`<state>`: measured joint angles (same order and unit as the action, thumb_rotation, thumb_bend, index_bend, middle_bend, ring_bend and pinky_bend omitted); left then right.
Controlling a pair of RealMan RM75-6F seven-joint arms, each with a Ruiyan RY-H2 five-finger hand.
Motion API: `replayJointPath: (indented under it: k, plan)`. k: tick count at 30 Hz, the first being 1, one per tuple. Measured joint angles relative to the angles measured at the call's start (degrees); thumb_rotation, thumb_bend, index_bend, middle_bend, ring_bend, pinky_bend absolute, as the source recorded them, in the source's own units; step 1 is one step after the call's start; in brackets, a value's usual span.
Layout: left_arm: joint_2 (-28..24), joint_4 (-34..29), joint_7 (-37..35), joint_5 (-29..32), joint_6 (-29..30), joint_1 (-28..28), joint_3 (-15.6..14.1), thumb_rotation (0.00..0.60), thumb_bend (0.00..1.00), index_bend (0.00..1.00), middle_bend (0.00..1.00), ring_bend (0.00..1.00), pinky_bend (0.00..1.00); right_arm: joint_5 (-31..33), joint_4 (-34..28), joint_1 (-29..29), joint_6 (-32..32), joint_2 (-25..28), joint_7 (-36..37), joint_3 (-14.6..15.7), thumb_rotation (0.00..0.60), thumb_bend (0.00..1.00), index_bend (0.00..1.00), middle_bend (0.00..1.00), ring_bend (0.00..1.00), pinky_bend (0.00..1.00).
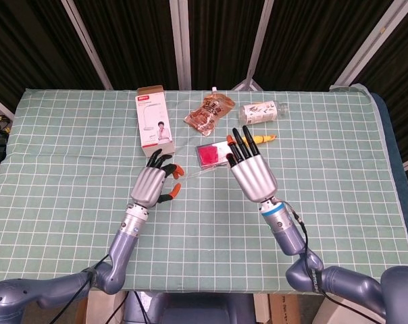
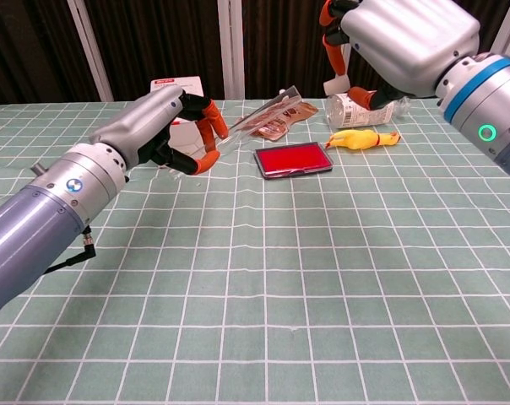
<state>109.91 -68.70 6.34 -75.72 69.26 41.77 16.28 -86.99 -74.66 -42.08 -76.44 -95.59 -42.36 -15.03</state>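
Observation:
My left hand point(image 1: 153, 183) hovers over the middle of the green checked table and pinches the end of a clear plastic bag point(image 2: 259, 110) between its orange-tipped fingers point(image 2: 211, 126). The bag slants up and to the right, over the red flat case point(image 1: 213, 154). Raised above the table with fingers spread and a small white object in it, my right hand point(image 1: 250, 170) sits just right of the bag's free end, partly covering the red case point(image 2: 293, 159). In the chest view the right hand point(image 2: 398, 42) is high at the top right and the left hand point(image 2: 166, 126) at the left.
A white product box point(image 1: 155, 118) lies behind the left hand. Further back are a brown snack pouch point(image 1: 209, 111), a lying plastic bottle point(image 1: 263, 112) and a yellow rubber chicken point(image 1: 261, 138). The table's near half point(image 2: 263, 321) is bare cloth.

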Motion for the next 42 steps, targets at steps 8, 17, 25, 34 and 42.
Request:
replayJointPath:
  k: [8,17,25,34,42]
  plan:
    - [-0.01,-0.03,0.63,0.35,-0.23,0.09,0.06,0.6,0.64,0.51,0.55,0.17,0.04,0.32,-1.27,0.02,-0.44,-0.25,-0.14,-0.13,0.6,0.37,0.58,0.22,0.0,0.0]
    - [0.54,0.21,0.63,0.36,-0.26,0.16,-0.15,0.6,0.64,0.51,0.55,0.17,0.04,0.83,-1.29,0.12,-0.41,-0.55,-0.55,0.06,0.6,0.37,0.58,0.22,0.0,0.0]
    - [1.1,0.4,0.62,0.5,-0.28,0.33,0.01,0.6,0.64,0.51,0.55,0.17,0.04,1.01,-1.02,0.21,-0.34,-0.98,-0.23,0.47,0.6,0.37,0.58,0.22,0.0,0.0]
    - [1.58,0.49,0.91,0.39,-0.28,0.6,0.04,0.6,0.64,0.51,0.55,0.17,0.04,1.08,-1.43,0.25,-0.5,-1.21,-0.34,0.57,0.6,0.37,0.58,0.22,0.0,0.0]
    - [1.75,0.38,1.29,0.51,-0.17,0.64,0.16,0.6,0.64,0.51,0.55,0.17,0.05,1.1,-1.78,0.37,-0.63,-1.34,-0.34,0.72,0.6,0.37,0.58,0.22,0.0,0.0]
